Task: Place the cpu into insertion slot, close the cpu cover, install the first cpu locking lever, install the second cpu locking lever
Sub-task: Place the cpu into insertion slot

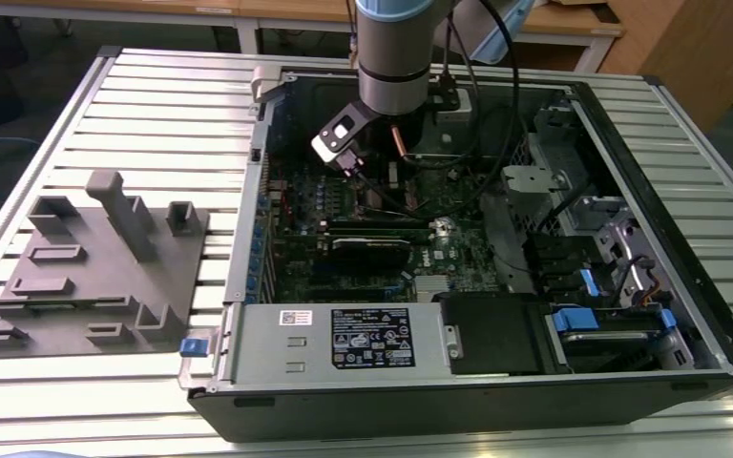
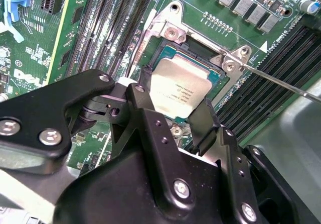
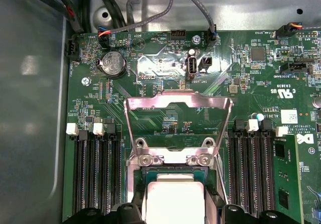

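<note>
The hand (image 2: 174, 99) is partly open and pinches the cpu (image 2: 181, 86) by two sides. The cpu lies flat right under the hand, down in the insertion slot (image 2: 193, 47). The cpu cover (image 3: 178, 102) stands open just past the hand.

Exterior view: even, diffuse light from overhead. The pale slatted tabletop (image 1: 150, 105) is bright, with sheen along its near edge, and the inside of the computer case (image 1: 469, 405) sits in shade. First wrist view: the cpu (image 3: 174, 201) top is washed out almost white, the cpu cover (image 3: 178, 102) glares, and soft pale patches lie on the grey case wall (image 3: 30, 83). Second wrist view: the cpu (image 2: 181, 88) shows milder glare.
</note>
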Controlling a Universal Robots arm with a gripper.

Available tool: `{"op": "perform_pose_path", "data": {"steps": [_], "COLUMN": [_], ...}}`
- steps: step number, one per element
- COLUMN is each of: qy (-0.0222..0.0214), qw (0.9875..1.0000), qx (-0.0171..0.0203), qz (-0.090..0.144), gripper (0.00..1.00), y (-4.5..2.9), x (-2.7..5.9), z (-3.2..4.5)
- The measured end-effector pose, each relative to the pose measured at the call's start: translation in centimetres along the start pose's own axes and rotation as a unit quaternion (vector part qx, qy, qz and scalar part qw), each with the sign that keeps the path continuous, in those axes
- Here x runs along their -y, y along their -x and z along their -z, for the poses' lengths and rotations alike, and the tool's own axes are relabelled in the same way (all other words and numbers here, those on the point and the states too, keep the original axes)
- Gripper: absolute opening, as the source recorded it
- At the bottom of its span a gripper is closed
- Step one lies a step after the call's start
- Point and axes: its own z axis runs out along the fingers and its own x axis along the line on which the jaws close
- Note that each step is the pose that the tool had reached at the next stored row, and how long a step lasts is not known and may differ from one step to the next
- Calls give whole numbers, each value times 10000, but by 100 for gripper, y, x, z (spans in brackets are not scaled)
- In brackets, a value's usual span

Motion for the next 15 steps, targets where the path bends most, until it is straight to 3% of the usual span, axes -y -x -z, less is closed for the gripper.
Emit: {"op": "perform_pose_path", "data": {"steps": [2,5,15], "qy": [4,0,0], "qw": [10000,10000,10000], "qx": [-7,0,0], "qz": [0,0,0], "gripper": [55,67,67], "y": [-2,0,0], "x": [-1,0,-3], "z": [-5,-1,37]}}
